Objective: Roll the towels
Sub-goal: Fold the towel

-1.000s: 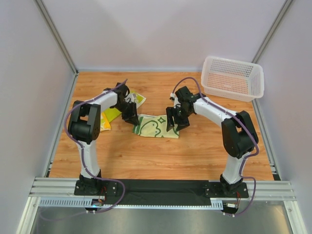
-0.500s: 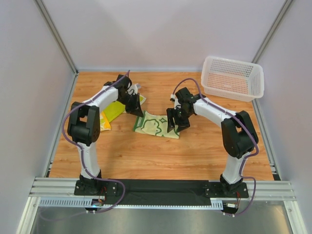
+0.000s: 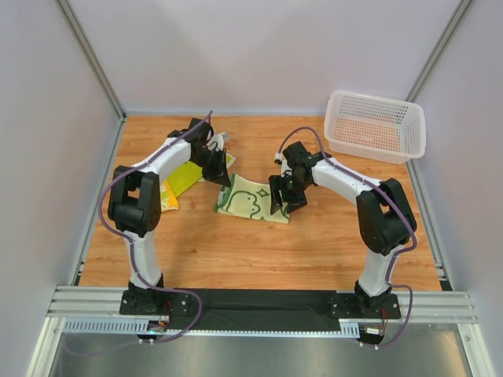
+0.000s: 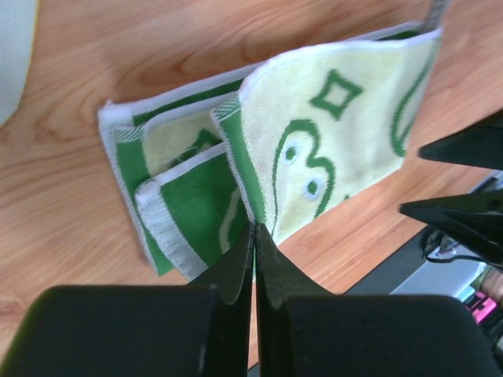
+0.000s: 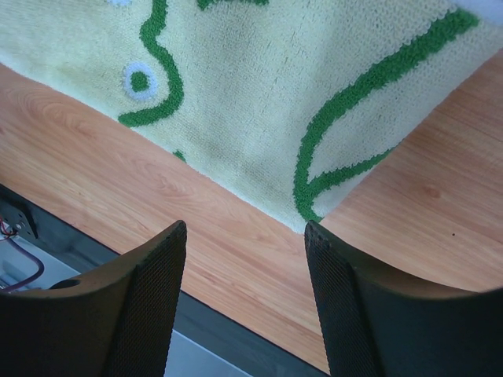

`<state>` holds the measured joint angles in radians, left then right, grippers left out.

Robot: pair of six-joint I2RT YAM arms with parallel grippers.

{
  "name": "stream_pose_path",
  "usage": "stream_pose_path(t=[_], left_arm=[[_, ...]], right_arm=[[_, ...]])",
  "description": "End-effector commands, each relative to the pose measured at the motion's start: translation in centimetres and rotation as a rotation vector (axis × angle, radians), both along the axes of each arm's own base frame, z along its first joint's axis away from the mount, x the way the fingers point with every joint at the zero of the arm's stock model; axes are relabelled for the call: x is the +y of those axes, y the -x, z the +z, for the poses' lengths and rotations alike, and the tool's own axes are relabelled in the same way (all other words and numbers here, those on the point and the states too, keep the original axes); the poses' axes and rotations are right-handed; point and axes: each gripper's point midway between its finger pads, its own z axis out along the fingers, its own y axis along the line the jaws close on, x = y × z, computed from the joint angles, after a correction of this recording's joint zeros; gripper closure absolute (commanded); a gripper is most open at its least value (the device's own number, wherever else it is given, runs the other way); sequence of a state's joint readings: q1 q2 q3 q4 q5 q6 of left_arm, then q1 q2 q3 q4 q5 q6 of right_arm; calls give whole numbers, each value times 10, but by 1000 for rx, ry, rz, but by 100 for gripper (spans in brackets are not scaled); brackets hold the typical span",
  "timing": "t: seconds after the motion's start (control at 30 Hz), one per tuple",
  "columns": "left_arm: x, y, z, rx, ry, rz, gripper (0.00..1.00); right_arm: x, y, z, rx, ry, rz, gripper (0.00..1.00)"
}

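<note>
Lying flat on the wooden table (image 3: 314,236), well apart from the basket (image 3: 379,100) and on its near-left side, the middle towel (image 3: 250,203) has the end farthest from the basket lifted and doubled over itself. The left gripper (image 4: 255,229) is clenched on that raised edge, its tips pinching only a thin sliver of the striped hem. The right gripper (image 5: 244,228) hangs released above the end nearest the basket, with nothing between its fingers and seemingly no contact with the cloth. A second towel (image 3: 182,179) lies farther from the basket again, under the left arm. The pinch looks shallow, so the hem could slip free. With the basket-side end unpinned, any pull may drag the whole cloth instead of rolling it, or start the roll skewed.
</note>
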<state>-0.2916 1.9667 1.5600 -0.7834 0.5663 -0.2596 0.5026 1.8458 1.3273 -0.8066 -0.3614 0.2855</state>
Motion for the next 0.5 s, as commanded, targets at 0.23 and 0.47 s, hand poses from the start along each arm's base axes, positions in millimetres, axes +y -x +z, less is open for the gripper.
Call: stream_pose_path(t=[0.23, 0.47], left_arm=[[44, -12, -41, 13, -225, 100, 88], [65, -17, 0, -79, -351, 171, 69]], right_arm=[[4, -7, 17, -49, -27, 28, 37], [20, -10, 37, -71, -126, 49, 37]])
